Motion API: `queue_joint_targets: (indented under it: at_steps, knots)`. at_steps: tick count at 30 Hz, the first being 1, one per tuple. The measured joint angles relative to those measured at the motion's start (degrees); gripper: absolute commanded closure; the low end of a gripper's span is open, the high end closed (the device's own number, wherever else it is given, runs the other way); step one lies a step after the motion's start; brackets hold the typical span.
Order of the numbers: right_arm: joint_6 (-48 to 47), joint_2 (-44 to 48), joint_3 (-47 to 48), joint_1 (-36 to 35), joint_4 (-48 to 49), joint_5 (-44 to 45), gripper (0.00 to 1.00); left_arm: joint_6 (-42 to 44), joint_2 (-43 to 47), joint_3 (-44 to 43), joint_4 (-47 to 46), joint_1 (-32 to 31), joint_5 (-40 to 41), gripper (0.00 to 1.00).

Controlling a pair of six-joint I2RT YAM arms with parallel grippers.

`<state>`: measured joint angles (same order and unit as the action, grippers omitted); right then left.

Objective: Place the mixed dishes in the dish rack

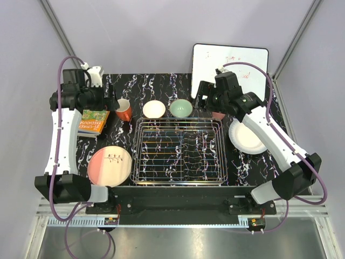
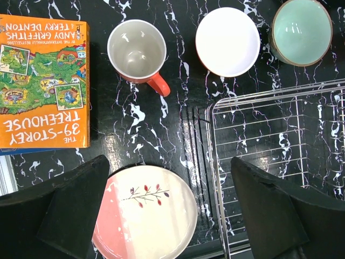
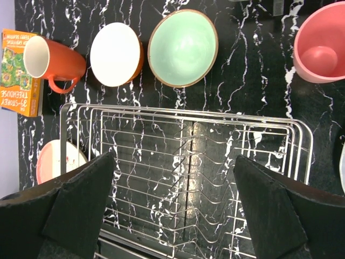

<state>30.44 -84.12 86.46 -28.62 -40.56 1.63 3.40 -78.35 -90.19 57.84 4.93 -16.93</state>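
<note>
left pincer is hanging wide open, empty, above desk | right pincer is hanging open, empty | mug, orange bowl, green bowl are sitting just behind dish rack (white plate beside its right)

Brightness: All three views look bright and even to me.
Light source: The light seems to come from above.
Shadows: Soft and small. On the black table I can hardly spot them.
Shine: The wires of the dish rack glint. The pale green bowl has a soft gleam inside.
Whitest spot: The whiteboard is very bright, and its faint writing is too small for me to read.
Sharpness: The left wrist view is crisp. I can read the book cover.
Blur: The fingers low in both wrist views are dark, with soft edges.
</note>
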Motion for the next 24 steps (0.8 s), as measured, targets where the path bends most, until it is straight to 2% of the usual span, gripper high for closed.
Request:
queue_joint_targets:
  at_steps: [13, 24]
  knots:
    - [-0.09, -0.7, 0.24, -0.07, 0.55, 3.85, 0.0, 0.87, 1.16, 1.38, -0.24, -0.04, 0.04, 0.01]
    - [3.61, -11.78, 1.29, -0.09, 6.49, 3.26, 0.0, 1.36, 2.58, 2.99, -0.92, -0.04, 0.33, 0.01]
